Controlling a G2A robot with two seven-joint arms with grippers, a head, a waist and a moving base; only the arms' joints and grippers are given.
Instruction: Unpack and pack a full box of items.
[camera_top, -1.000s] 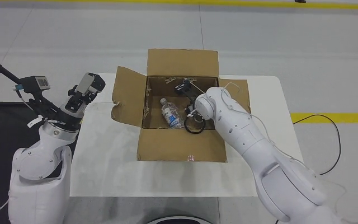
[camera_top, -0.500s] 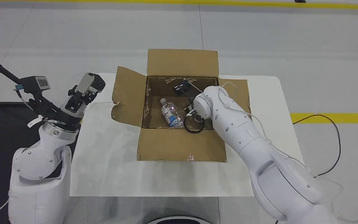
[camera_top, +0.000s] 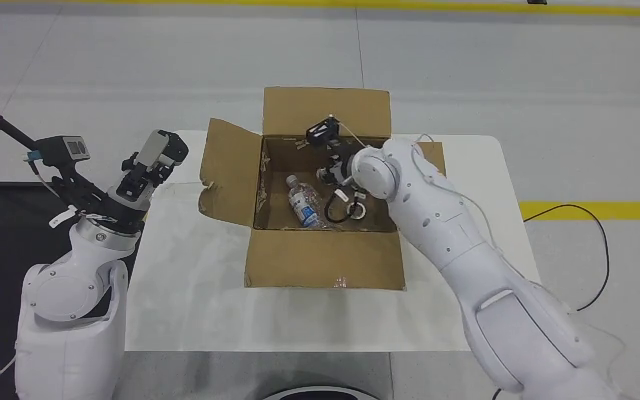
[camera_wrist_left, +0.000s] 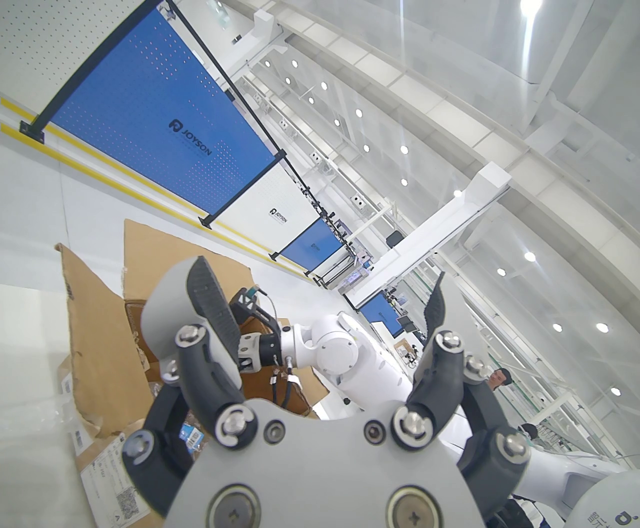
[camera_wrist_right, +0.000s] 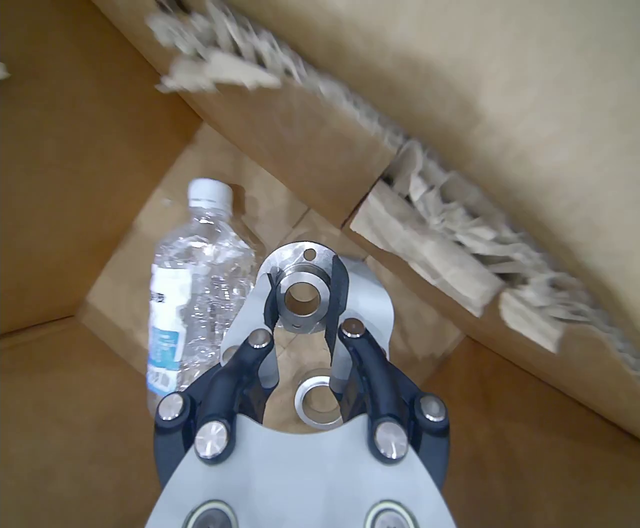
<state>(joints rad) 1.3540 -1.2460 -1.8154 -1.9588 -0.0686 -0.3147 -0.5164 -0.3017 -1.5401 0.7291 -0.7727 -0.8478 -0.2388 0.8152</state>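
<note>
**Lift the metal fitting straight up and out of the box**

The white surface (camera_top: 200, 290) carries an open cardboard box (camera_top: 325, 262) at its middle, flaps spread. The right arm leans into the far right part of the box. The left arm stands well apart at the left edge of the surface, its left hand (camera_wrist_left: 320, 285) wide open, empty and pointed upward.

A clear water bottle (camera_wrist_right: 195, 280) lies on the box floor, left of the right hand (camera_wrist_right: 302, 296). That hand is clamped on a round metal fitting (camera_wrist_right: 290, 257), pinching its hub from both sides. The fitting seems to be off the floor, though the angle leaves that unsure. A loose metal ring (camera_wrist_right: 316, 397) lies on the floor near it.

The step looks like unpacking the fitting. Rising straight up before going sideways would be wise, since the far wall with its torn cardboard edge (camera_wrist_right: 440, 250) is close and the fitting's rim could catch. The hub is narrow and smooth, so a slow, level carry should guard against slipping. A bare spot on the surface right of the box would suit, leaving room for the bottle and ring.
</note>
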